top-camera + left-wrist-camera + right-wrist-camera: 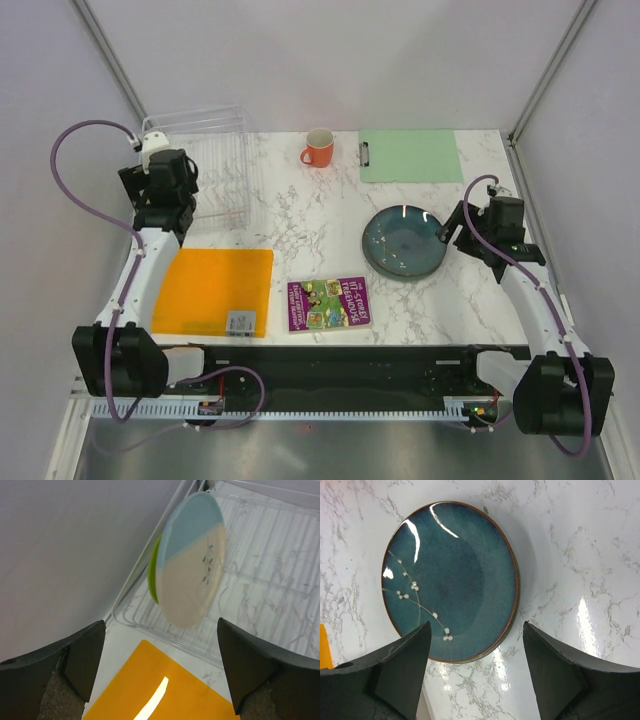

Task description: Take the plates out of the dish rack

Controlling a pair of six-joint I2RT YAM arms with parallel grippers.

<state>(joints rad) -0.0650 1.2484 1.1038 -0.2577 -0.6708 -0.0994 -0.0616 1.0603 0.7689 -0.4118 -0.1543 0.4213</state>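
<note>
Marble tabletop (300, 220), pale grey walls (330, 60). Dish rack (215, 160) at 10 o'clock holds cream-and-blue plate (192, 560) and lime plate (154, 575) upright. Teal plate (403, 242) lies flat at 3 o'clock. Left gripper (160, 630) and right gripper (477, 630): both released.

Glossy glazed teal plate (450, 580); polished marble-look table (580, 555); clear plastic-looking dish rack (270, 555); smooth orange mat (190, 690).

Three round plates (403, 242), glossy teal (451, 580), cream-and-blue (192, 565), lime green (154, 576), one clear wire dish rack (220, 170), one orange mug (318, 149), one green clipboard (410, 156), one orange mat (215, 290), one purple book (328, 303)
</note>
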